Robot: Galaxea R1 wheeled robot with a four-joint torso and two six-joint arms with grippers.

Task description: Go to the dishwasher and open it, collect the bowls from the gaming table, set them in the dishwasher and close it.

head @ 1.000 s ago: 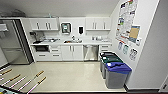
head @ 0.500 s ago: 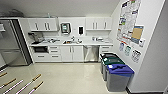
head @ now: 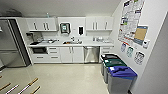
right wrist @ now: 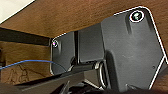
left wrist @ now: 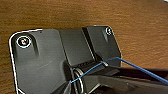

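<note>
1. I could read no writing: the posters (head: 130, 21) on the right wall and the labels above the bins were too blurred to make out.
2. The dishwasher (head: 91, 54) sat shut under the table (head: 72, 44) along the back wall, its steel front between white cupboard doors (head: 72, 54), to the right of the sink (head: 72, 42).
3. From the left wrist I saw the dark plate of my own arm over a brown wood-grain surface (left wrist: 75, 15), with a blue cable (left wrist: 120, 62) crossing it; I could not tell whether the left end effector was spread or pressed together.
4. From the right wrist I saw much the same: dark plate, blue cable (right wrist: 27, 62), brown wood-grain surface (right wrist: 75, 15) and a pale patch in one corner. I could not tell the state of the right end effector either.
5. The pale floor (head: 70, 77) lay open between me and the dishwasher.
6. On the right, three bins stood in a row against the wall: a blue-lidded bin (head: 121, 78) nearest me, then a green-lidded one (head: 113, 65), then a dark one (head: 108, 58), narrowing the way on that side.
7. On the left stood a steel fridge (head: 10, 43), and wooden rods (head: 27, 86) poked in low at the picture's left.
</note>
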